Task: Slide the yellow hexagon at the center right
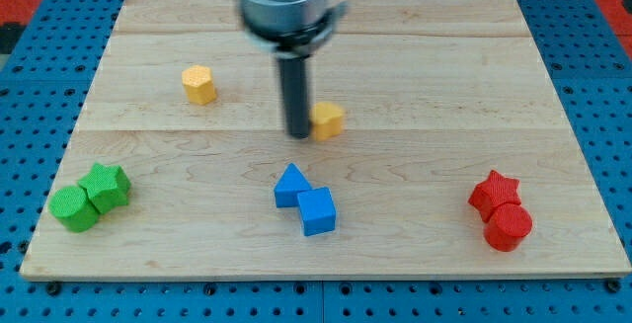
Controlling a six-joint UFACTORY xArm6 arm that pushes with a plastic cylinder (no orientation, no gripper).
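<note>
A yellow hexagon (198, 84) sits on the wooden board (425, 76) at the upper left. A second yellow block (329, 120), its shape unclear, lies near the board's middle. My tip (298, 133) stands right against the left side of that second yellow block, well to the right of the hexagon. The rod's upper part and the arm's grey end come down from the view's top.
A blue triangle (290, 185) and a blue cube (317, 211) touch each other below my tip. A green star (107, 187) and a green round block (74, 209) sit at the bottom left. A red star (494, 193) and a red round block (508, 227) sit at the bottom right.
</note>
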